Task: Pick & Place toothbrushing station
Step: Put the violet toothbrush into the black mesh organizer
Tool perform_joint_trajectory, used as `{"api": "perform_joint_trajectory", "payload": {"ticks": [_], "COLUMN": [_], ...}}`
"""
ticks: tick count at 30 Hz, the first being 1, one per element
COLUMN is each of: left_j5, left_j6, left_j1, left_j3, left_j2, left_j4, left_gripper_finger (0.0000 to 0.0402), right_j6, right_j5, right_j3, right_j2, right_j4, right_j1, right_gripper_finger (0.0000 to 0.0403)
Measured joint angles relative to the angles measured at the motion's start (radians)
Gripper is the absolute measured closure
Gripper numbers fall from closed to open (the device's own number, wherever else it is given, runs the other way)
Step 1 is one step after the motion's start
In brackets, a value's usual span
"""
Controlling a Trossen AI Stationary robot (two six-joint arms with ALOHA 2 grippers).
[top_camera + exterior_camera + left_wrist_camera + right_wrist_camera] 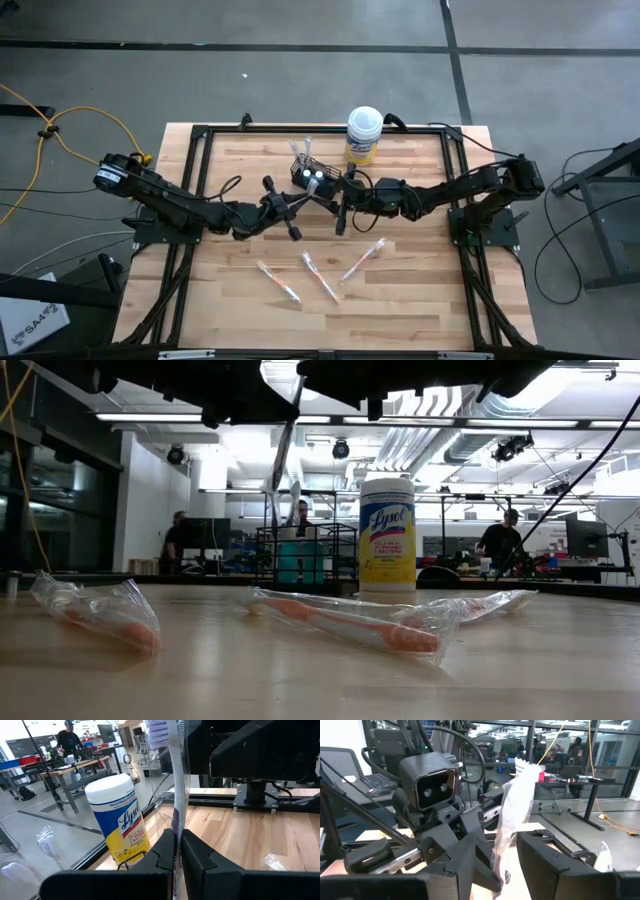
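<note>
You can read "Lysol" in blue script on the yellow label of the white-lidded canister (387, 538); nothing else is legible.

You had the small black wire-mesh basket (312, 178) standing upright near the table's far edge with two teal-topped tubes (299, 562) and two wrapped toothbrushes inside, while three wrapped toothbrushes (323, 275) lay flat, spread out nearer the front.

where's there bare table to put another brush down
Free: the near strip of table in front of the three wrapped toothbrushes, and the far-left corner beside the mesh basket. Crowded: the middle, where both end effectors meet at one wrapped toothbrush, and around the basket and wipes canister.
</note>
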Motion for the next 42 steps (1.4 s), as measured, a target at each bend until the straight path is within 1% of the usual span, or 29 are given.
{"api": "perform_joint_trajectory", "payload": {"ticks": [8, 13, 18, 25, 26, 39, 42], "left_j5": [0.028, 0.031, 0.030, 0.030, 0.029, 0.027, 0.028], "left_j6": [0.018, 0.019, 0.026, 0.032, 0.033, 0.032, 0.031], "left_j1": [0.001, 0.001, 0.003, 0.003, 0.003, 0.003, 0.003], "left_j3": [0.000, 0.000, 0.000, 0.000, 0.000, -0.001, -0.001], "left_j2": [0.000, 0.000, 0.000, 0.000, 0.000, 0.000, 0.000], "left_j4": [0.032, 0.031, 0.029, 0.029, 0.029, 0.028, 0.028], "left_gripper_finger": [0.0396, 0.0396, 0.0396, 0.0396, 0.0396, 0.0396, 0.0385], "right_j6": [0.014, 0.029, 0.028, 0.019, 0.019, 0.017, 0.017], "right_j5": [-0.004, -0.037, -0.062, -0.105, -0.112, -0.128, -0.130], "right_j3": [0.000, 0.000, 0.000, 0.000, 0.000, 0.000, 0.000], "right_j2": [0.000, 0.000, 0.000, 0.000, 0.000, 0.000, 0.000], "right_j4": [0.000, -0.001, 0.000, 0.000, 0.000, 0.000, 0.000], "right_j1": [-0.013, -0.036, -0.039, -0.039, -0.039, -0.040, -0.040], "right_gripper_finger": [0.0267, 0.0275, 0.0313, 0.0384, 0.0390, 0.0397, 0.0397]}}
